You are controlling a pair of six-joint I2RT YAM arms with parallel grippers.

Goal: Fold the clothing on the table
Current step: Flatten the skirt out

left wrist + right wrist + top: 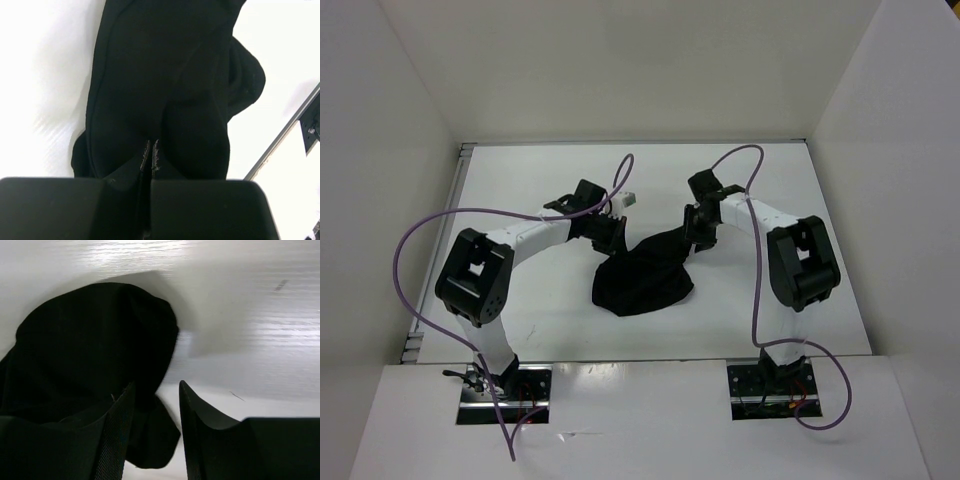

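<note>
The black clothing [642, 280] lies bunched in the middle of the white table [520, 190], its upper edge pulled into a ridge between the two arms. My left gripper [610, 238] sits at the cloth's upper left end. In the left wrist view that gripper [151, 142] is shut, with the clothing [150, 75] gathered at its tips and spreading away from them. My right gripper [698, 240] is at the cloth's upper right end. In the right wrist view it [156, 384] stands open, a corner of the clothing [90, 340] lying between and below its fingers.
White walls [380, 200] close in the table on the left, back and right. Purple cables [470, 215] loop from both arms above the surface. The table's thin metal edge [285, 132] runs along its left and back sides. Bare table [250, 315] lies to the right of the cloth.
</note>
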